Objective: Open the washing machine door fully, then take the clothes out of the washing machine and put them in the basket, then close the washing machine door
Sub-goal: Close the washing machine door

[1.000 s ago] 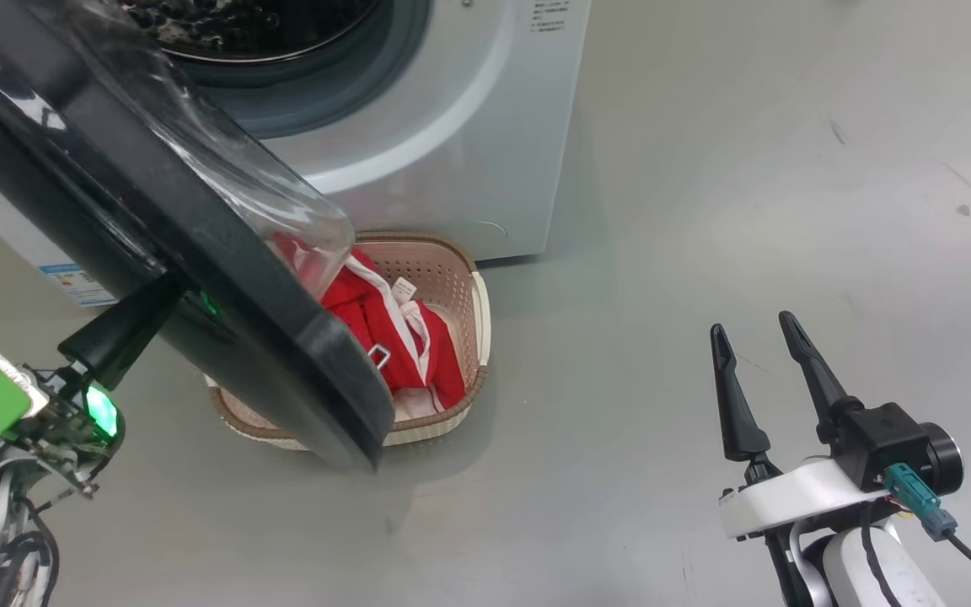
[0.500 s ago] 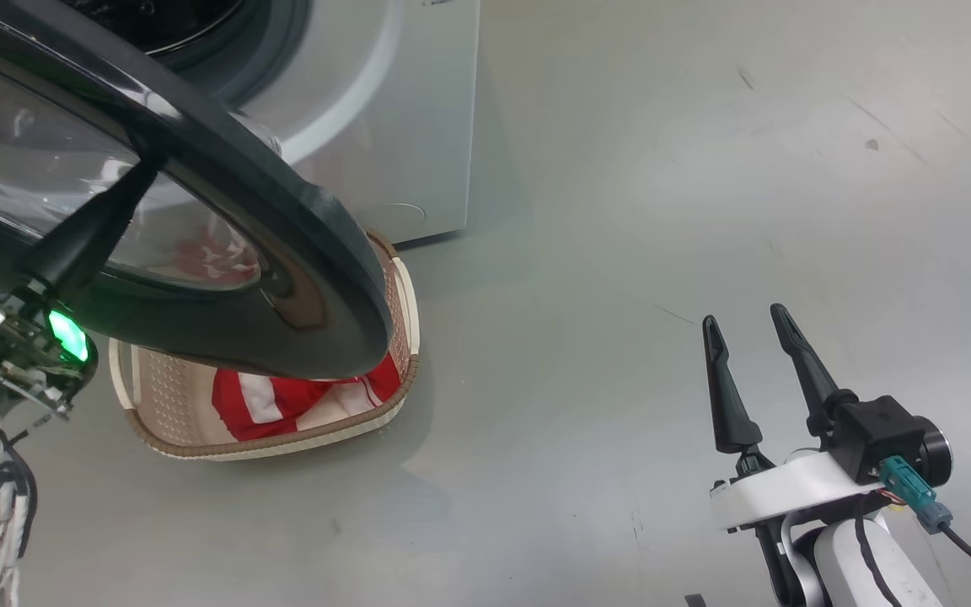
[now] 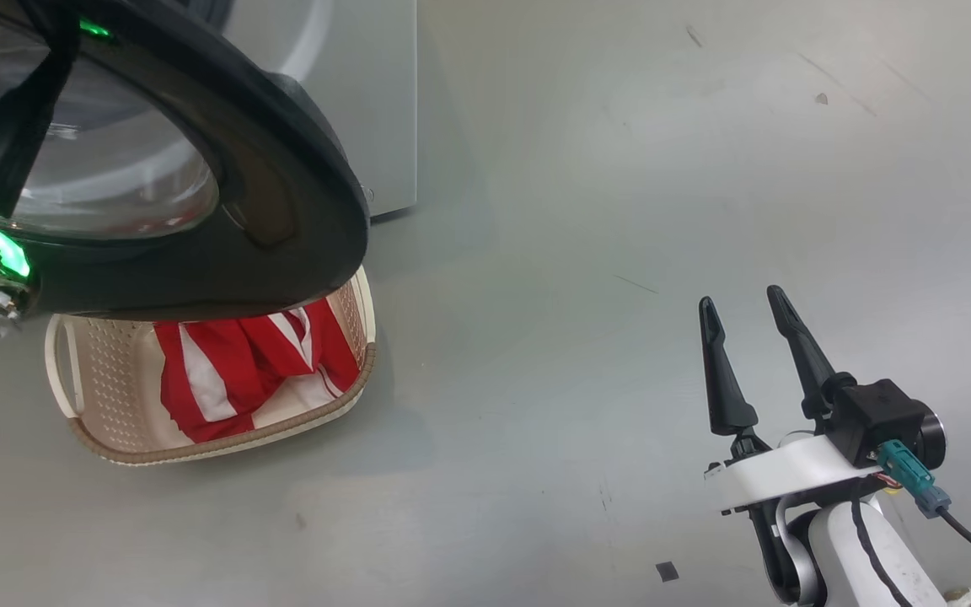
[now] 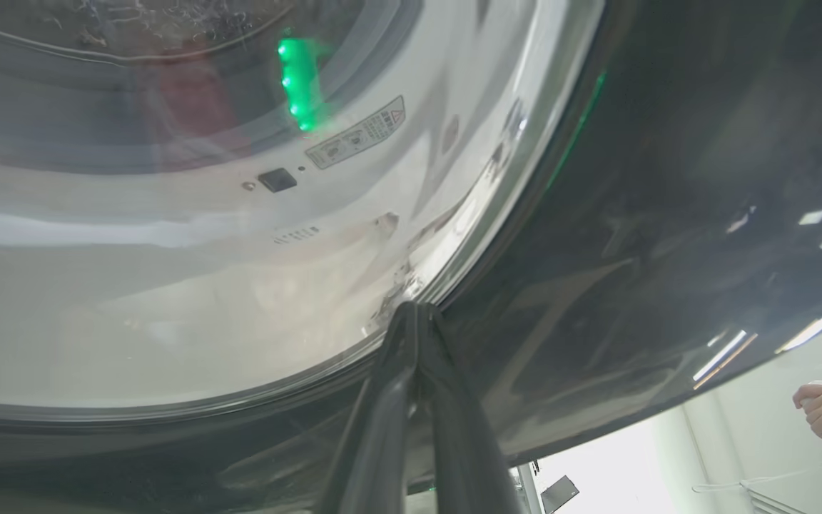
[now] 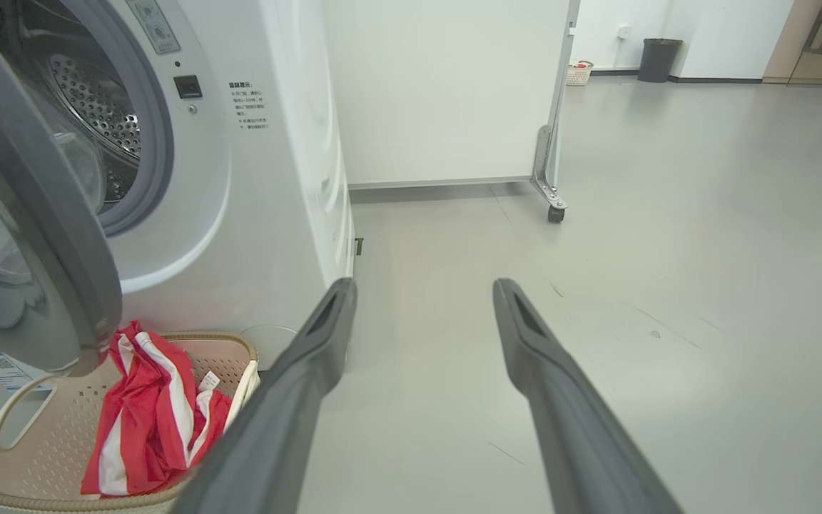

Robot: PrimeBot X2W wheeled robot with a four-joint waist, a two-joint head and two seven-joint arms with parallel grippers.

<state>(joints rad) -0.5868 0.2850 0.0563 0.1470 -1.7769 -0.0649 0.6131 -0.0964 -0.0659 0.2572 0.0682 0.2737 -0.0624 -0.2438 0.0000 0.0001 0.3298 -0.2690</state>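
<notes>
Overhanging basket [image 3: 110,379] of red-striped clothes [image 3: 233,371], glossy black door [image 3: 300,169] stands ajar; left gripper [image 4: 417,308] clenched against it, right gripper [image 3: 739,297] released

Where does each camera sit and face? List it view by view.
Head view: on the head, looking down at the floor, the washing machine door over the basket of clothes; shows the right claw, open.
Left wrist view: on the left wrist, facing the door's glass close up; left claw shut against it.
Right wrist view: low, facing the washing machine front; own fingers.
Head and right wrist views share basket, clothes, door.
</notes>
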